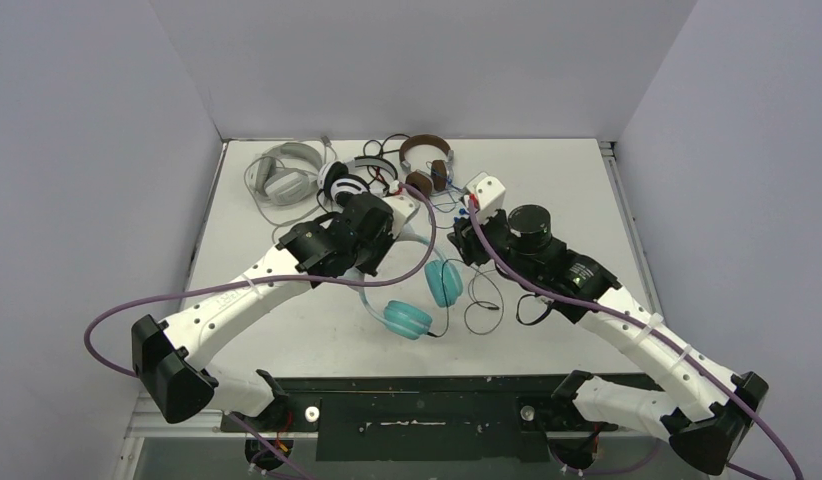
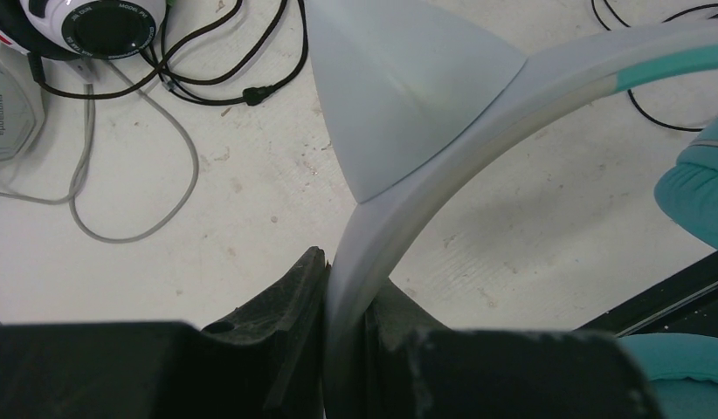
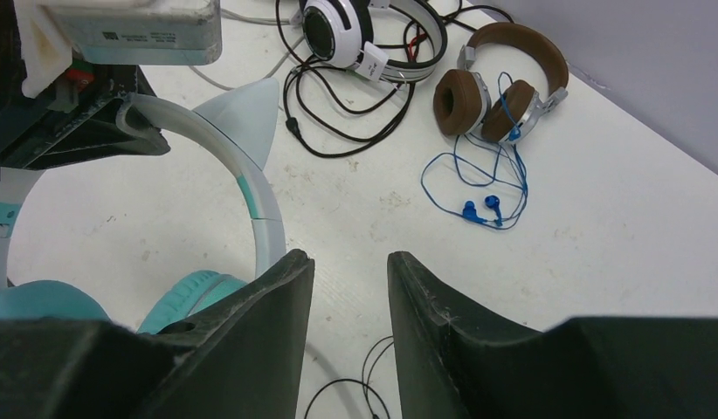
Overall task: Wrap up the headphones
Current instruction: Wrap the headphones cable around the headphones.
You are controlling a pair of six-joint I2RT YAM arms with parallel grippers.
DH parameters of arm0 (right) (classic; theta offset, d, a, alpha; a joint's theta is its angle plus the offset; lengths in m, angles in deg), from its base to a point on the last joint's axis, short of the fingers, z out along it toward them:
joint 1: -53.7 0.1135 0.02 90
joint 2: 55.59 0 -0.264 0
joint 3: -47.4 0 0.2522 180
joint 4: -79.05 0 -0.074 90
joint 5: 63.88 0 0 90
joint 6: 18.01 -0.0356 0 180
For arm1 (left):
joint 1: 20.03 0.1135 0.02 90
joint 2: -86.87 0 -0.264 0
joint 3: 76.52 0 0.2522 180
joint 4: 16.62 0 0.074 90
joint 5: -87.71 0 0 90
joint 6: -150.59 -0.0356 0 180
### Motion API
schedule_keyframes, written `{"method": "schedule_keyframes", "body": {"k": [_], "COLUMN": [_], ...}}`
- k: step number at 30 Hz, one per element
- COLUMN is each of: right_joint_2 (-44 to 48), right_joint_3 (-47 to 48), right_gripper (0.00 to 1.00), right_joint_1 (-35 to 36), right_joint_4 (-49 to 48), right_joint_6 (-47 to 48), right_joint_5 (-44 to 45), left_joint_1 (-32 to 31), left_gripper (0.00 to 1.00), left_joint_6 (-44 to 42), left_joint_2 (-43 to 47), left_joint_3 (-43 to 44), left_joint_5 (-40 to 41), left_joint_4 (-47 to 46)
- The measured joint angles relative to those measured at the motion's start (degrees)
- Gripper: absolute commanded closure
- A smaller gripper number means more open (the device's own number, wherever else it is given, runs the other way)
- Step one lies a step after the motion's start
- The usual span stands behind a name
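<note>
L fingers (image 2: 277, 336) on teal headset band (image 2: 382, 236)

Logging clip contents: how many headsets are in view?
4: grey headset far left, black-and-white headset beside it, brown headset far centre, teal headset nearest, band in left gripper. None apparently hidden.

teal-white headphones (image 1: 407, 318) | brown headphones (image 3: 458, 101), blue cable (image 3: 468, 209) | grey headphones (image 1: 285, 186)
</note>
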Motion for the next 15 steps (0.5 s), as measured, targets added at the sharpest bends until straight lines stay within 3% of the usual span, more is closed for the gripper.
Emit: {"method": "schedule_keyframes", "body": {"k": [9, 15], "right_joint_2": [-0.02, 0.57], "right_joint_3": [0.04, -2.60], "right_gripper": [0.62, 0.60], "right_joint_1": [-0.09, -3.39], "right_joint_4": [-0.04, -1.46], "right_joint_6": [0.92, -0.87], "right_joint_5": [-0.83, -0.94], "left_joint_1": [0.26, 7.02], "left_gripper": [1.00, 1.00], "left_joint_6": [-0.42, 2.34], "left_joint_2": [0.00, 0.02], "left_joint_3": [0.00, -0.42], "left_joint_5": [-4.52, -17.33], "left_joint_4": [0.50, -0.33]}}
